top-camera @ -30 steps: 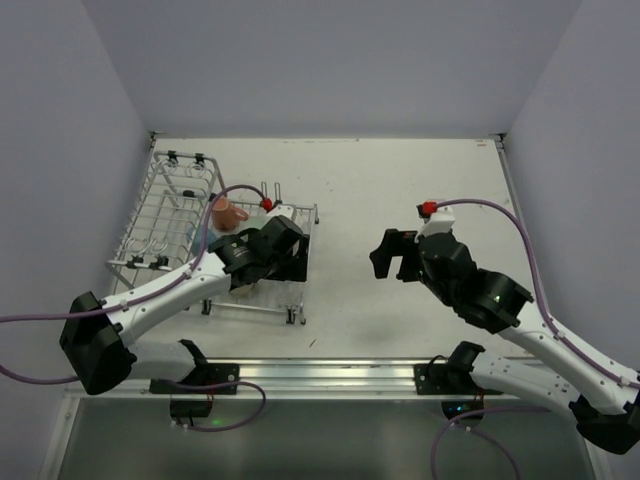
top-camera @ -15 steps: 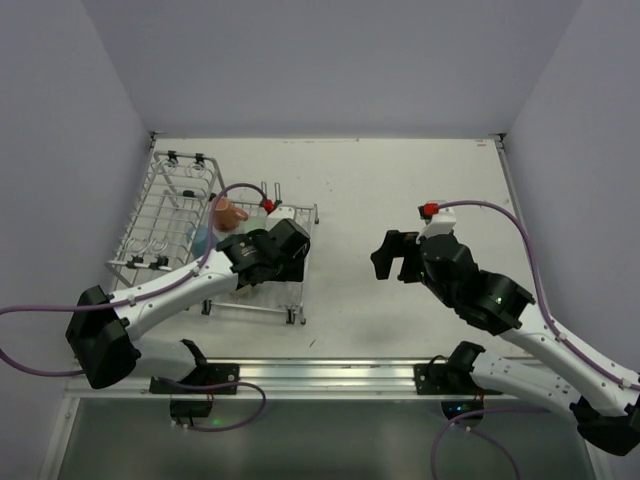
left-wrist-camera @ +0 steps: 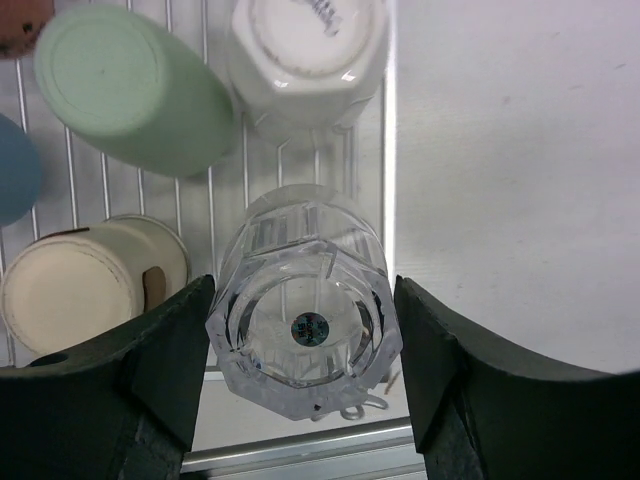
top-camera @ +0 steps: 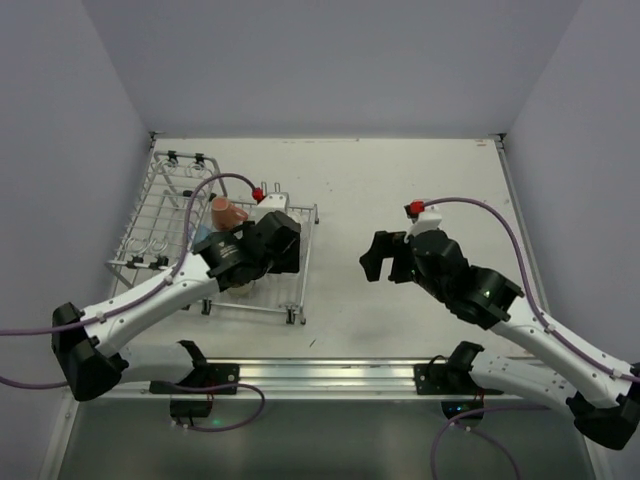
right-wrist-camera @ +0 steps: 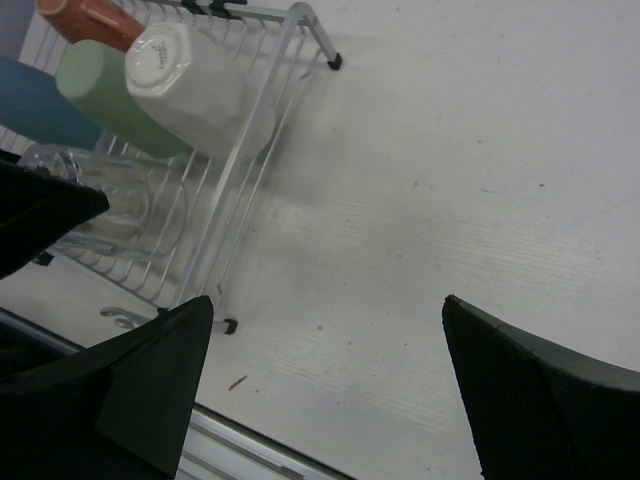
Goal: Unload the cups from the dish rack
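Note:
The silver wire dish rack stands at the left of the table. My left gripper is over its near right end, shut on an upside-down clear cup, with a finger pressing on each side. Beside it in the rack are a pale green cup, a white cup, a cream cup, a blue cup and a brown cup. My right gripper is open and empty above bare table to the right of the rack; it also shows in the top view.
The rack's right rail and black foot lie left of my right gripper. A metal rail runs along the table's near edge. Grey walls close in the left, back and right sides.
My left gripper has shifted a little left and back over the rack's end. My right gripper has moved slightly left, toward the rack.

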`<state>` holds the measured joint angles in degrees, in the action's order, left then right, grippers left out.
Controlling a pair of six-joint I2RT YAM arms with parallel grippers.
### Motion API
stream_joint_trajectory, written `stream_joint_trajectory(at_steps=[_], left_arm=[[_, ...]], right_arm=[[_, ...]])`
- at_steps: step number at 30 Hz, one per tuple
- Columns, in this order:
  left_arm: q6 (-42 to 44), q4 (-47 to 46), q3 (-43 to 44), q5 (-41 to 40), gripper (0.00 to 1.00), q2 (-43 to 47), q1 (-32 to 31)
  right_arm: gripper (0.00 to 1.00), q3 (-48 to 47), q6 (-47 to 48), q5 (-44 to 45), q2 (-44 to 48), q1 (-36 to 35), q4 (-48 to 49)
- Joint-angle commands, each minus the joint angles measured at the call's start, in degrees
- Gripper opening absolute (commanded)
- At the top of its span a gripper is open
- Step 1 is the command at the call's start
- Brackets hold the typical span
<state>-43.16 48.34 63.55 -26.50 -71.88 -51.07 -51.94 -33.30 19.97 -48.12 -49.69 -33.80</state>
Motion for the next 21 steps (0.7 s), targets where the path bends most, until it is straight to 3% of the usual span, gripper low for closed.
stream_joint_trajectory(at_steps=[1,8,10,11,14,15,21], left_arm=[[2.9,-2.4,6.5,-0.4,0.0,6.6,-1.0],[7.7,-26.6,-0.5,18.8,0.0,22.1,-1.0],[7.6,-31.8,-3.9,22.3,0.0,25.4,-1.0],[7.6,-33.6,-5.0,23.3,0.0,26.3,-1.0],[7.2,-40.7,-9.7,26.2,0.0,30.4,-1.0],[6.9,-41.9,-10.8,27.9,0.0,31.1,-1.0],[6.0,-46.1,-14.0,31.6,0.0,32.0,-1.0]], right_arm=[[0.99,-2.5,0.5,-6.9,-1.5,0.2,6.4],[0.99,-2.2,-1.4,-16.7,-4.6,0.5,15.5],[0.98,2.7,-4.2,-22.0,-2.5,2.7,24.7],[0.96,4.9,-5.6,-24.7,-2.5,3.8,24.7],[0.88,13.4,-12.1,-35.1,2.7,7.6,40.5],[0.87,14.8,-13.4,-36.7,4.4,8.4,46.1],[0.79,18.3,-19.3,-46.0,6.4,11.1,58.7]])
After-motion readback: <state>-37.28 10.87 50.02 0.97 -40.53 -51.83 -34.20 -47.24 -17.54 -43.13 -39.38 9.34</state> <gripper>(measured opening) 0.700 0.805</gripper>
